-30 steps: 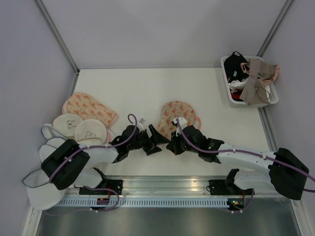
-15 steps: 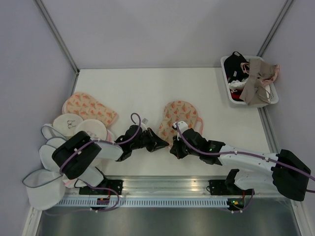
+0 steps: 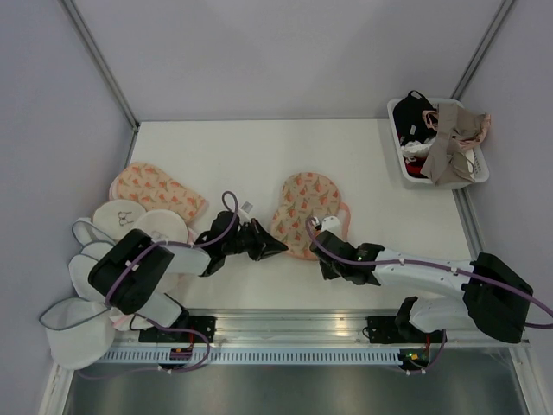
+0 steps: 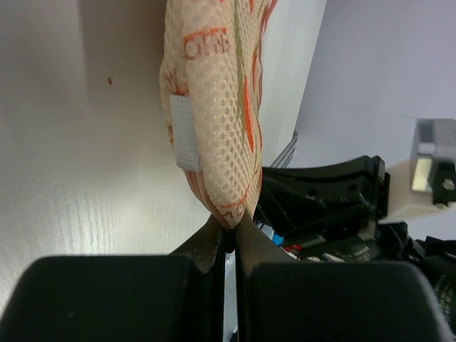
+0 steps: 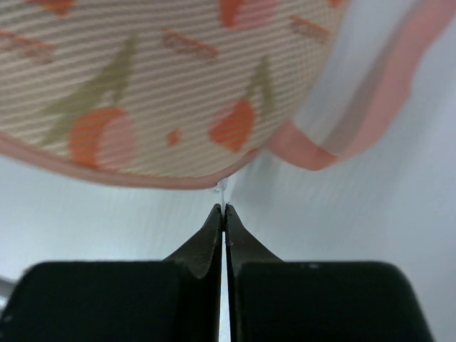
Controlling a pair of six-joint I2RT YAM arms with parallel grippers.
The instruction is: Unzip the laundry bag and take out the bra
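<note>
The laundry bag (image 3: 307, 201), a peach pouch with orange print and pink trim, lies mid-table. My left gripper (image 3: 280, 249) is shut on its near-left edge; in the left wrist view the mesh fabric (image 4: 214, 107) bulges up out of the closed tips (image 4: 229, 226). At the bag's near rim my right gripper (image 3: 320, 246) is shut on a small white zipper pull (image 5: 223, 189), just below the printed fabric (image 5: 142, 85) and beside a pink trim loop (image 5: 370, 107). The bra is hidden from view.
A white bin (image 3: 409, 176) with black and beige garments stands at the back right. A second peach pouch (image 3: 155, 190) and several round white mesh pouches (image 3: 130, 223) are piled at the left edge beside the left arm.
My left gripper went from open to shut on the bag's edge. My right gripper moved right and lower at the bag's near rim, and the bag shifted slightly.
</note>
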